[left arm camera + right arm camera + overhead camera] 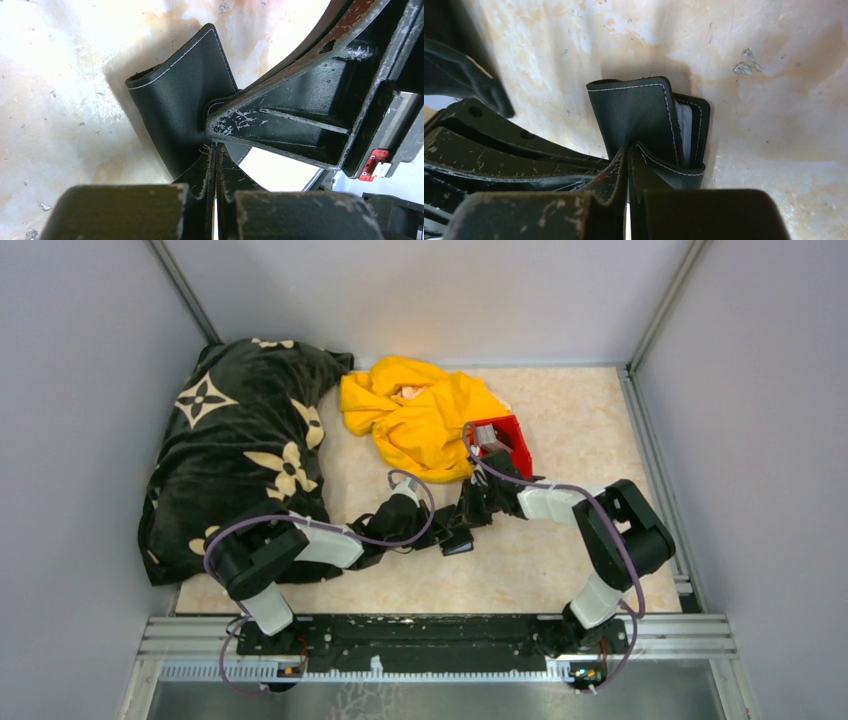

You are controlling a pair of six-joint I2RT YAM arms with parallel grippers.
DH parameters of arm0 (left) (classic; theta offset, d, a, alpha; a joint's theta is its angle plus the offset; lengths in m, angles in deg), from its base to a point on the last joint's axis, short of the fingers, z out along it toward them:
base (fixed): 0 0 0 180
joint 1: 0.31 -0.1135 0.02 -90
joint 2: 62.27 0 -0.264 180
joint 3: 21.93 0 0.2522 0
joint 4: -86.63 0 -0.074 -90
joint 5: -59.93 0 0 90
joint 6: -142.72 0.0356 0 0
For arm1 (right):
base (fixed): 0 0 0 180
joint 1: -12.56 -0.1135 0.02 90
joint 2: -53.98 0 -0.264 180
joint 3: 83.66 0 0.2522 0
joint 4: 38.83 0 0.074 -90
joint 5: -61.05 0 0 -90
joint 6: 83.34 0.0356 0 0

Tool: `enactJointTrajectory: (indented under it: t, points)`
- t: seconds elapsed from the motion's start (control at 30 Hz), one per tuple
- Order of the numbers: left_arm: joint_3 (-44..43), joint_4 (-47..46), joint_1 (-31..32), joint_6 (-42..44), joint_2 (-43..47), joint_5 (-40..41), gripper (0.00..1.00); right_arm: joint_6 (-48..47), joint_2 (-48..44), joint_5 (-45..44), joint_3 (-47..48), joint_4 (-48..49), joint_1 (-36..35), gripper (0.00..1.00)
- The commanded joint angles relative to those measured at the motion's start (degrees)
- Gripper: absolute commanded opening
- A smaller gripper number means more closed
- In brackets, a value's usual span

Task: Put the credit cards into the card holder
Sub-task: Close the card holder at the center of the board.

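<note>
the card holder [634, 115] is held between both arms near the middle of the surface [560, 560], just in front of the bases. the left gripper [216, 147] has its fingers pressed together on one black leaf of the folded wallet, with white stitching running along that leaf's edge. the right gripper [629, 150] is clamped on the other leaf from the opposite side, and its fingertips nearly meet the left ones. in the right wrist view the card holder stands slightly spread, and a pale grey strip shows between its leaves; i cannot tell whether that is a card or the lining. whether the wallet's far edge touches the surface is also unclear. the credit cards [488, 437] appear as a small grey stack in the red bin [515, 445], which sits beyond the right gripper, against a crumpled yellow cloth [420, 415]. a black blanket with cream flowers [240, 440] lies along the left side.
</note>
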Motion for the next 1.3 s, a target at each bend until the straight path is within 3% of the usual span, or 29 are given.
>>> enactJointTrajectory:
  t: [0.0,0.23,0.7,1.27]
  points:
    - [2.78,17.09,0.34,2.00,-2.73,1.98,0.00,0.43,4.82,-3.95,-8.44,3.04,3.56,0.00]
    - [2.71,18.92,0.34,1.53,-2.46,2.23,0.00,3.99,5.17,-2.59,-13.57,9.21,6.53,0.00]
    - [5.15,18.04,0.40,-1.77,-3.68,1.16,0.00,9.37,8.17,-12.74,-17.14,11.28,7.19,0.00]
    - [4.51,22.75,0.38,-2.61,-4.73,1.12,0.00,15.91,9.80,-15.34,-23.40,19.08,8.65,0.00]
